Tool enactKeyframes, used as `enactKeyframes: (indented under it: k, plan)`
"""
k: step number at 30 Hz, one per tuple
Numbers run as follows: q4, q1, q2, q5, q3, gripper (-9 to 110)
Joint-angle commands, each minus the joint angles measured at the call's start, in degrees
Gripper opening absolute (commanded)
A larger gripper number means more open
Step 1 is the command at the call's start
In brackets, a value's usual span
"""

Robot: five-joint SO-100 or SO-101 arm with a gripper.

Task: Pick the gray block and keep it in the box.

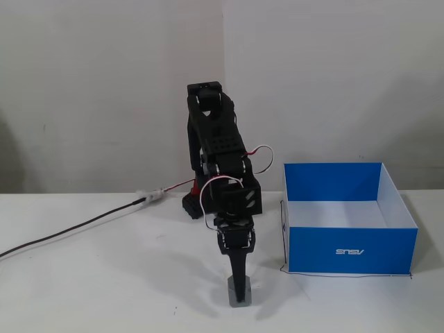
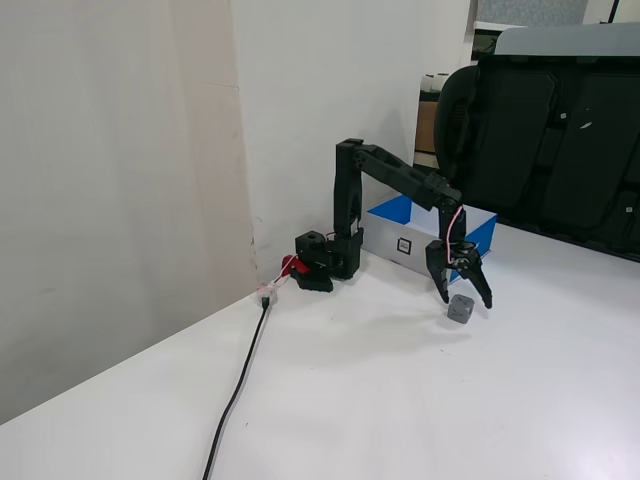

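The gripper stands spread open astride the gray block, which lies out on the open table beside the blue ASUS box, so an off-centre closing may push it away.

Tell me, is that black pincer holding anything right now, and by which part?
Nothing is held yet. The pincer is open, its two fingers straddling the gray block, which sits on the table. No finger looks closed against its sides.
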Motion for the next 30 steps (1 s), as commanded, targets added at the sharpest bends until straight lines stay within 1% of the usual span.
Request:
enactKeyframes:
  k: [1, 3, 4, 5, 7, 9, 12, 16, 20, 24, 27, 30]
  plan:
    - [-0.9, -1.1, -0.4, 0.1, -4.6, 34]
    - [-1.2, -1.2, -2.3, 0.2, -5.3, 32]
    - [-1.7, -1.3, -2.9, -0.4, -5.3, 26]
    - [-1.8, -1.3, -3.5, -0.4, -5.4, 24]
    - [-2.5, -1.4, -3.8, -0.4, -5.3, 23]
    - [-2.6, -1.2, -3.9, -0.4, -5.3, 7]
    - [-2.4, -1.1, -3.9, -0.5, -5.3, 1]
    - [0.4, -0.5, -0.2, -0.5, -6.4, 0]
    - [8.1, 0.2, 9.2, -0.5, -11.4, 0]
    - [11.7, 1.1, 18.0, -0.5, -13.8, 0]
    - [13.2, -0.5, 23.4, -0.5, -13.4, 0]
    - [13.9, -4.5, 30.9, -0.5, -12.0, 0]
